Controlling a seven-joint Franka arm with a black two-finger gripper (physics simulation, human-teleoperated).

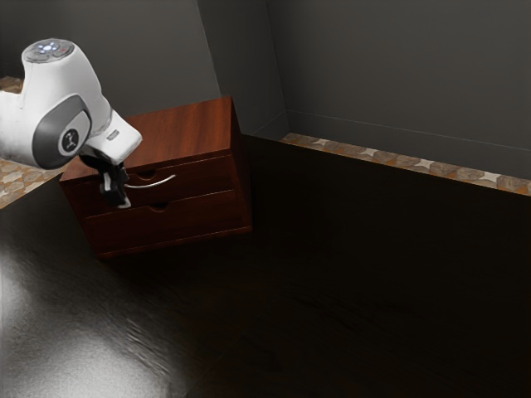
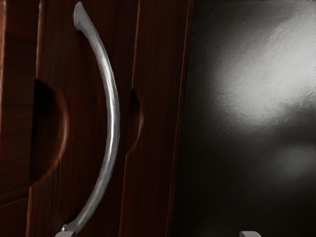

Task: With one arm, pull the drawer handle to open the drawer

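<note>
Claw [image 1: 116, 194] spread, beside curved handle [image 1: 156, 182] end

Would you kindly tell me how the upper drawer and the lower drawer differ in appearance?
The upper drawer carries a curved silver handle; the lower drawer shows none. The gripper hangs at the upper drawer's front, not the lower drawer's. Both are reddish-brown wood with a half-round notch on top.

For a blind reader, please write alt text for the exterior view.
A white robot arm holds its black gripper at one end of the curved metal handle on a small wooden cabinet's upper drawer, on a dark table.
</note>
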